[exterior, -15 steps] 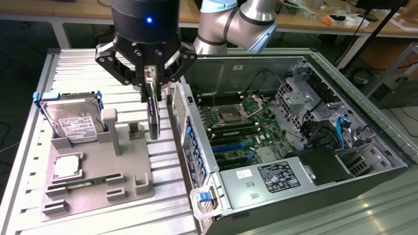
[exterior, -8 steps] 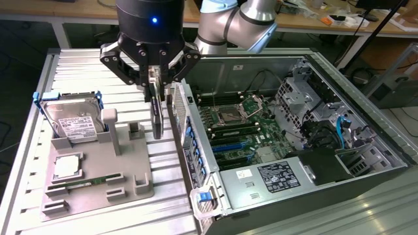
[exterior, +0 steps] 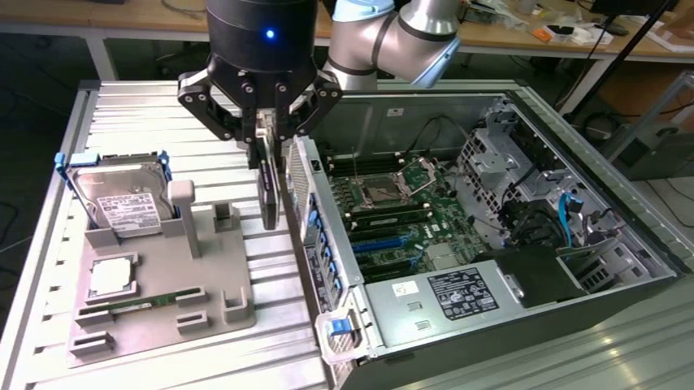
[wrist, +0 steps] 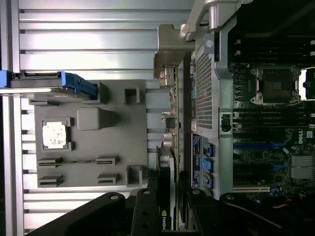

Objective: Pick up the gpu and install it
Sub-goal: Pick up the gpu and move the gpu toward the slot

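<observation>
Upper centre, exterior view: my gripper (exterior: 266, 156) has its jaws clamped on the gpu (exterior: 270, 199), which hangs upright.
Obstacles: computer case (exterior: 375, 122) wall just beside it, on the exterior view's right; hard drive (exterior: 119, 199) lower left.
Wrist view adds: the gpu's metal bracket (wrist: 170, 54) and green logo (wrist: 164, 216).

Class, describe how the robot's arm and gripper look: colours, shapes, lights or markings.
The gripper has a glossy black cylindrical body with a small blue light glowing on it, and black linked fingers joined by round pivot pins. The arm is rounded silver-grey tubing with a pale blue cap at one joint.
</observation>
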`<state>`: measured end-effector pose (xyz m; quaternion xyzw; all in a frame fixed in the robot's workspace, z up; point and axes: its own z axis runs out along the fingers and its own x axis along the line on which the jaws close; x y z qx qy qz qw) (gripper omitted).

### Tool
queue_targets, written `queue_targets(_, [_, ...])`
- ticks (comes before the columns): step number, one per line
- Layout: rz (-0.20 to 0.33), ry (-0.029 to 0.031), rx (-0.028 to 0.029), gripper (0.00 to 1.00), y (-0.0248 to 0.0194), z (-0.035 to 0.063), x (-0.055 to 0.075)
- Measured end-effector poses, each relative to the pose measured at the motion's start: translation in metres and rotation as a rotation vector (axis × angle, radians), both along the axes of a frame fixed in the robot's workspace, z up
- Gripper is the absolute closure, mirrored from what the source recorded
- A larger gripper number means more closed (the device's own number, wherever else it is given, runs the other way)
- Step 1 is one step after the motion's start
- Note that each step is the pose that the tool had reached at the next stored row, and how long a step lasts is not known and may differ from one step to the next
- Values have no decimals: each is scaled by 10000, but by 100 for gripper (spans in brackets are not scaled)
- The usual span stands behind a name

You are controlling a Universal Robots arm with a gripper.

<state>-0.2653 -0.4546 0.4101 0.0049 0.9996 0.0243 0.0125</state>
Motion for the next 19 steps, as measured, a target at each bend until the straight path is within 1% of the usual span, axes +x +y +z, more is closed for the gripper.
queue_targets(19, [2,1,-1,73,0,1,2])
